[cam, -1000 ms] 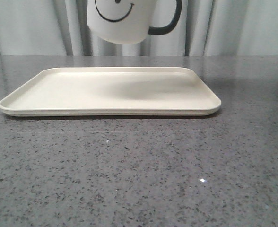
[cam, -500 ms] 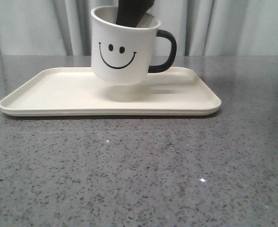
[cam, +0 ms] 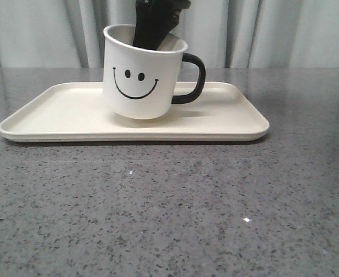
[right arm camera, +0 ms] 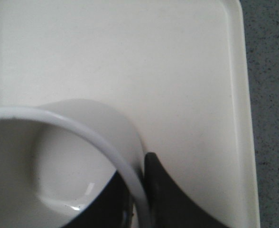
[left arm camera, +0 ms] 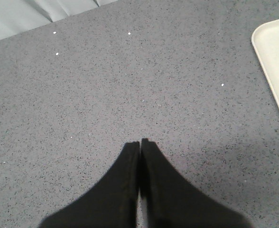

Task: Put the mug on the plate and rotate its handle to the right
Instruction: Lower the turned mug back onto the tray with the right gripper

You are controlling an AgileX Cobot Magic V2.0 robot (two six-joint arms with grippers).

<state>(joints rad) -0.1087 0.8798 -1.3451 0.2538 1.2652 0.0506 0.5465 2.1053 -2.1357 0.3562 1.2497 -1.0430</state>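
While the right gripper (right arm camera: 140, 190) pinches the mug (cam: 140, 75) by its rim, one finger sits inside the cup and the other (right arm camera: 172, 199) presses the outer wall, so those fingers are closed on the white wall between them. From the front, the dark fingers (cam: 152, 23) drop into the mug's mouth from above, towards the back of the rim. The mug hangs directly below them, tilted a little, its rim higher on the left than on the right. Its base sits right down at the plate (cam: 54, 115); whether it is touching or a hair above, I cannot tell. The smiley face looks towards the front camera. The handle (cam: 194, 78) points to the right, just beside the pinching fingers and lower than their tips.

Over to the right wrist view: cream plate fills nearly everything beyond the fingers, with its rounded corner and a strip of grey desk (right arm camera: 272, 95) past the rim.

The left gripper (left arm camera: 140, 142) is well apart from the mug, its two black fingers pressed together with only a thin seam between them, holding nothing. Speckled grey desk lies under them, and one edge of the plate (left arm camera: 272, 61) shows off to the side.
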